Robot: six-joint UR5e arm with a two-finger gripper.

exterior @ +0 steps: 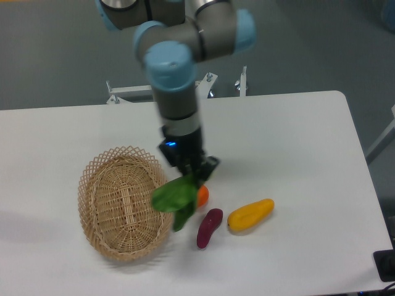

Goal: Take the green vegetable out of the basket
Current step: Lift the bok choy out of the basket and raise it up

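A: So, the black two-finger gripper, what's it doing?

B: Clenched on the leafy dark green bok choy vegetable. The stalk end is pinched between the fingers and the leaves dangle below, pointing down and to the left.

A: Where's the vegetable relative to the light tan oval woven wicker basket?

B: Out of it. It hangs in the air over the basket's right rim and the white table just beside it. A leaf overlaps the rim from this view; can't tell if it touches.

A: Anything in the basket?

B: Only the woven floor and lattice rim show.

A: What's near the gripper?

B: A small round orange fruit, right under the fingers, mostly hidden behind the leaves and the gripper. Just right of the leaf tips lies a small purple elongated eggplant, tilted, on the table. Beside that is a yellow elongated squash-like vegetable, lying slantwise, close to the eggplant but apart.

A: Arm?

B: The grey and light-blue jointed robot arm comes down from the top of the frame, wrist nearly vertical above the gripper, a blue light lit on the wrist.
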